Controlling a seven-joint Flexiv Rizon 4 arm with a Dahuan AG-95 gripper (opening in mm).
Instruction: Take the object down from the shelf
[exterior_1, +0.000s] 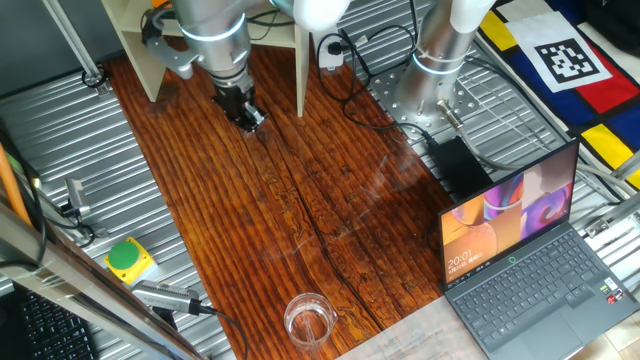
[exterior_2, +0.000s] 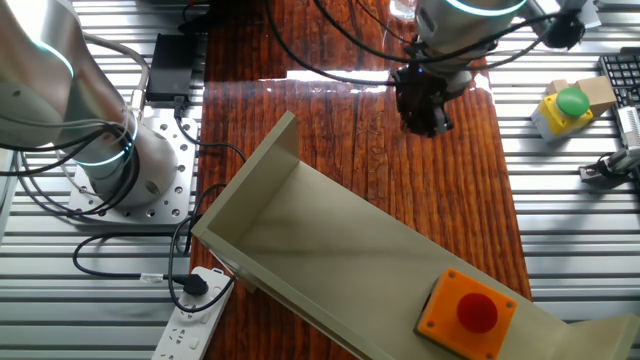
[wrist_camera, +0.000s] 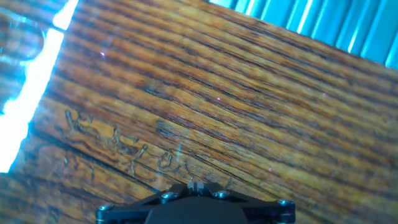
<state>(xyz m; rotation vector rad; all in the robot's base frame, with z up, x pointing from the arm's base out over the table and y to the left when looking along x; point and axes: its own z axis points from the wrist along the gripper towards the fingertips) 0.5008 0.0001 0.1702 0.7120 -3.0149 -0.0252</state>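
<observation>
The orange box with a round red button (exterior_2: 467, 309) sits on top of the cream shelf (exterior_2: 330, 250), near its right end in the other fixed view. In one fixed view only the shelf's uprights (exterior_1: 302, 60) show and the box is hidden. My gripper (exterior_1: 247, 118) hangs over the dark wooden table in front of the shelf, apart from the box; it also shows in the other fixed view (exterior_2: 424, 118). In the hand view the fingertips (wrist_camera: 198, 185) are pressed together with nothing between them, over bare wood.
A yellow box with a green button (exterior_1: 129, 259) lies on the metal surface at the left. A glass (exterior_1: 309, 318) stands at the table's front edge. An open laptop (exterior_1: 525, 255) is at the right. Cables and a power strip (exterior_2: 190, 320) lie beside the shelf.
</observation>
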